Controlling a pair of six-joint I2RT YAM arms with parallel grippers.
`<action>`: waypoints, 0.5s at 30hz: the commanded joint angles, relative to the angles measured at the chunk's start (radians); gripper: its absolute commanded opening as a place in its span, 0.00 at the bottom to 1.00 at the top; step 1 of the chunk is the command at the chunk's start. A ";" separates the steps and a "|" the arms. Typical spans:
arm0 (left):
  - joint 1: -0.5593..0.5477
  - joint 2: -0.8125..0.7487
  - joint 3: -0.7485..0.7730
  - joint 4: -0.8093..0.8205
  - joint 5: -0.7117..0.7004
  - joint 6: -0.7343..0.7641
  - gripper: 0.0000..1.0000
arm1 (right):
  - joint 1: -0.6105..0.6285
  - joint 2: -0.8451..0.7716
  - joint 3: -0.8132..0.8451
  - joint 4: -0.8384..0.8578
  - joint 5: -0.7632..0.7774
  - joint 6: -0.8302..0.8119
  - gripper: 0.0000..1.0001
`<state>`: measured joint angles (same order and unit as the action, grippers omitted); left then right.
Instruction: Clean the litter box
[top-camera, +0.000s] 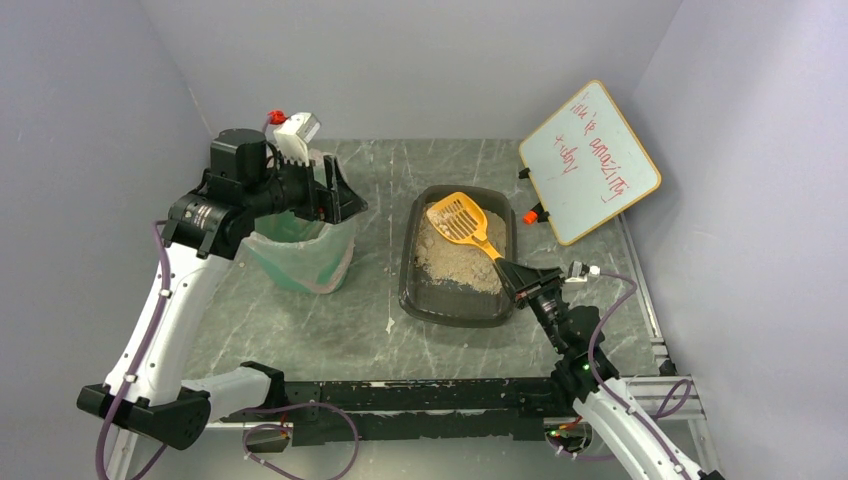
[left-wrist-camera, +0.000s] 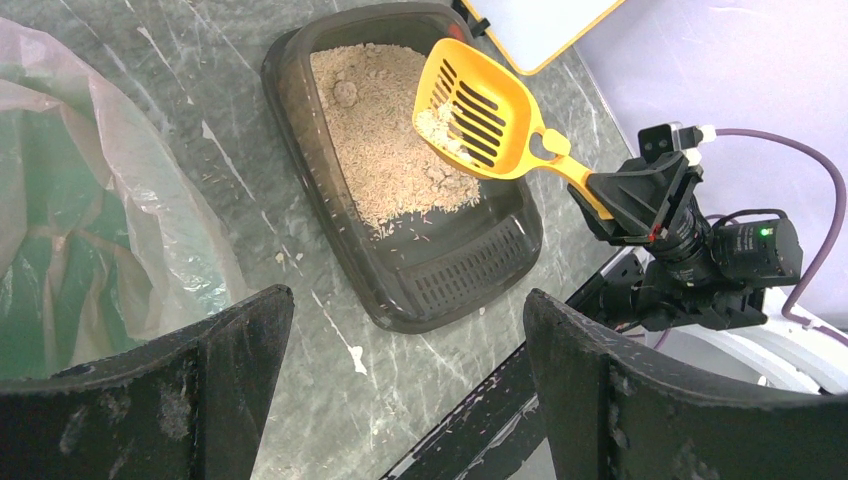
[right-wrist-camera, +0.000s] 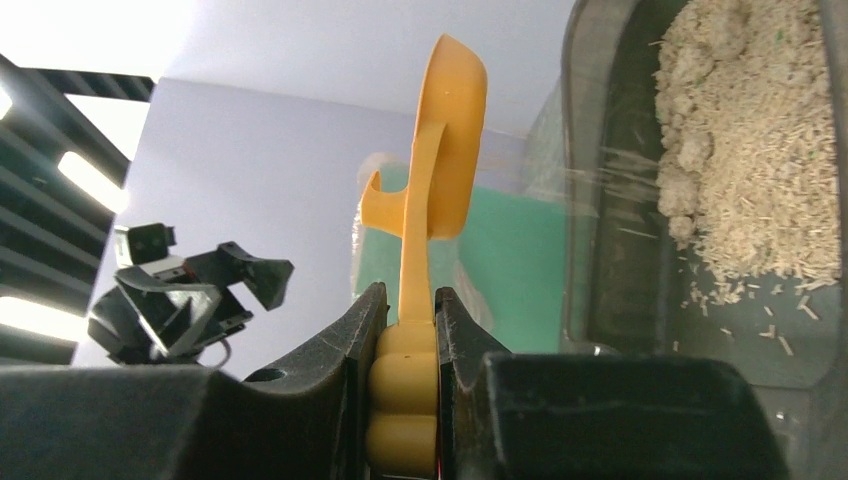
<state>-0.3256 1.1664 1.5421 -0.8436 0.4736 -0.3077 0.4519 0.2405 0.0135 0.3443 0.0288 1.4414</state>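
The litter box (top-camera: 455, 303) is a dark grey tray at the table's middle, with beige litter (top-camera: 452, 255) heaped in its far half. My right gripper (top-camera: 505, 268) is shut on the handle of the orange slotted scoop (top-camera: 458, 218) and holds it above the litter. The scoop head (left-wrist-camera: 480, 110) carries a small clump of litter. In the right wrist view the fingers (right-wrist-camera: 365, 320) clamp the handle of the scoop (right-wrist-camera: 445, 130), and the box (right-wrist-camera: 620, 250) lies to the right. My left gripper (top-camera: 345, 200) is open and empty, up beside the green bin (top-camera: 300, 255).
The green bin with a clear bag liner (left-wrist-camera: 100, 200) stands left of the litter box. A whiteboard (top-camera: 590, 160) leans at the back right, with an orange clip (top-camera: 531, 215) at its foot. Loose litter bits (top-camera: 390, 325) lie on the table near the box's front left corner.
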 joint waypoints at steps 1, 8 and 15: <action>-0.007 -0.013 0.004 0.021 0.013 0.024 0.90 | -0.007 0.038 -0.010 0.150 -0.022 0.062 0.00; -0.013 -0.009 0.020 0.008 -0.008 0.031 0.90 | -0.015 0.046 0.037 0.153 0.007 0.038 0.00; -0.013 0.000 0.021 0.012 -0.009 0.022 0.90 | -0.025 0.118 0.007 0.280 -0.068 0.088 0.00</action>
<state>-0.3355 1.1675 1.5417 -0.8440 0.4721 -0.3008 0.4374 0.3424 0.0174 0.4664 0.0029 1.4837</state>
